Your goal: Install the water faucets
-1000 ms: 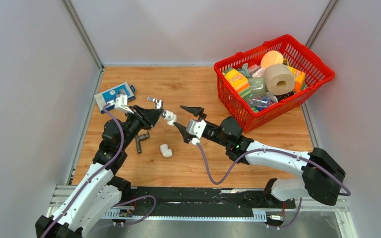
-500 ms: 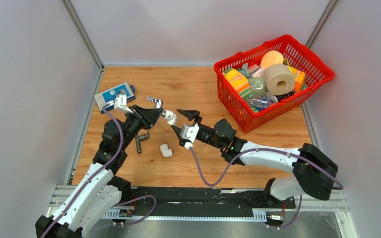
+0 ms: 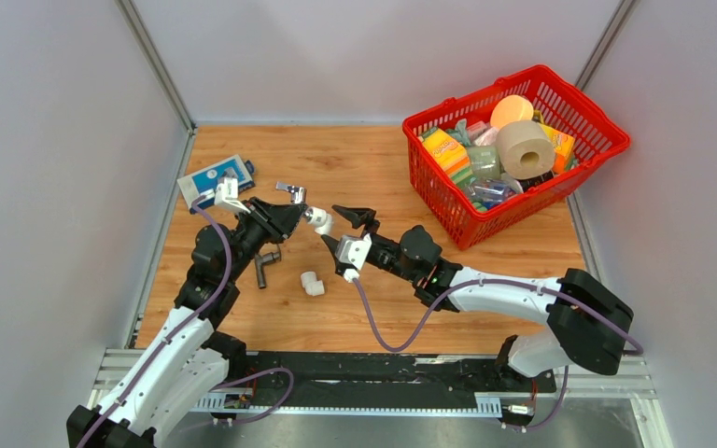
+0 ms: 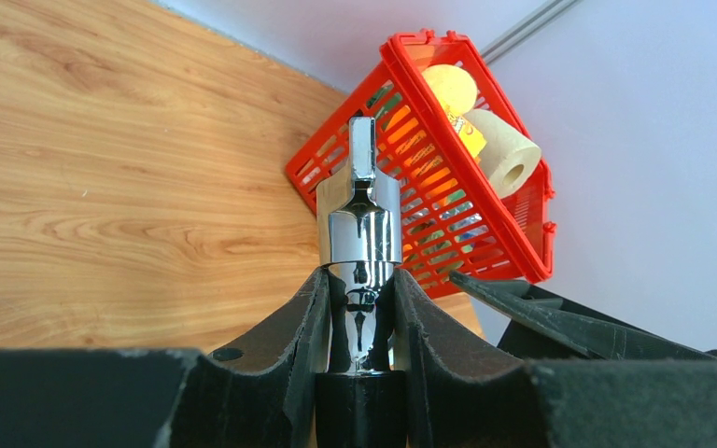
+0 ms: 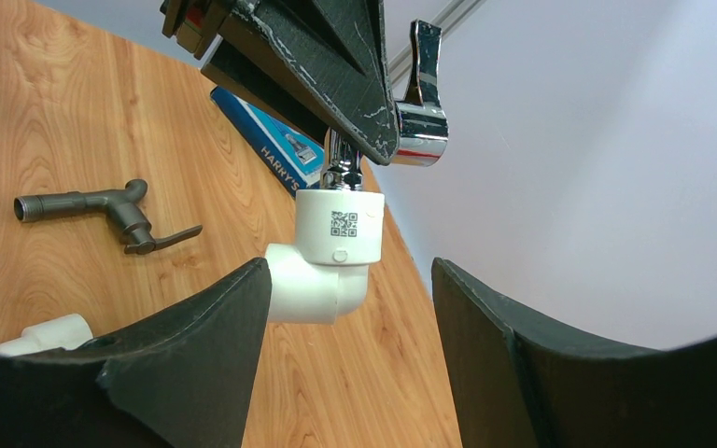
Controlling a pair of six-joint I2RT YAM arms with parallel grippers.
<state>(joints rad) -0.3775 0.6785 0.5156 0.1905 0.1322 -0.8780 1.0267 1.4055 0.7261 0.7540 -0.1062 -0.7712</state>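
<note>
My left gripper (image 3: 291, 217) is shut on the shiny chrome faucet (image 3: 290, 192), held above the table. In the left wrist view the faucet (image 4: 359, 224) stands between the jaws (image 4: 359, 280). A white elbow fitting (image 3: 318, 220) sits on the faucet's lower end. My right gripper (image 3: 344, 231) is open, its jaws on either side of that elbow (image 5: 331, 252), with the left one beside the elbow's open end. The chrome faucet's handle (image 5: 420, 121) shows above. The dark grey faucet (image 3: 264, 265) lies on the table, as the right wrist view (image 5: 103, 205) also shows.
A second white elbow fitting (image 3: 312, 283) lies on the wood near the grey faucet. A blue package (image 3: 213, 180) lies at the back left. A red basket (image 3: 560, 93) full of several items stands at the back right. Grey walls enclose the table.
My right gripper has moved left towards the elbow fitting, still open. The left gripper and chrome faucet have stayed put.
</note>
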